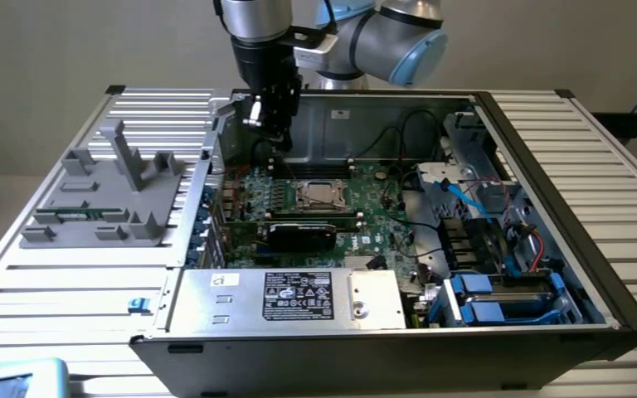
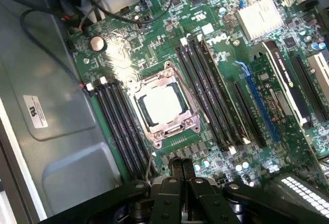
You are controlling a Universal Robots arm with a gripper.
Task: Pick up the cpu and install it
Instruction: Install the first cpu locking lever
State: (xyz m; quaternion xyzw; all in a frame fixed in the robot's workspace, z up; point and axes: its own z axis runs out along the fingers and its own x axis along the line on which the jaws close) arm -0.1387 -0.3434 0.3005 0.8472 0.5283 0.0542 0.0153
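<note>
cpu (image 2: 161, 102): lying silver side up in the socket (image 2: 157, 137) on the motherboard (image 2: 216, 44), inside the open case (image 1: 407, 112).
fingers (image 2: 176, 178): closed together, empty, hovering above the board, apart from the chip.
Risk: probably a slightly crooked seat; pressing then could bend socket pins.

A robotics lab: an opened computer case (image 1: 352, 358) on a slatted metal table (image 1: 75, 290) under a robot arm (image 1: 401, 37).
</note>
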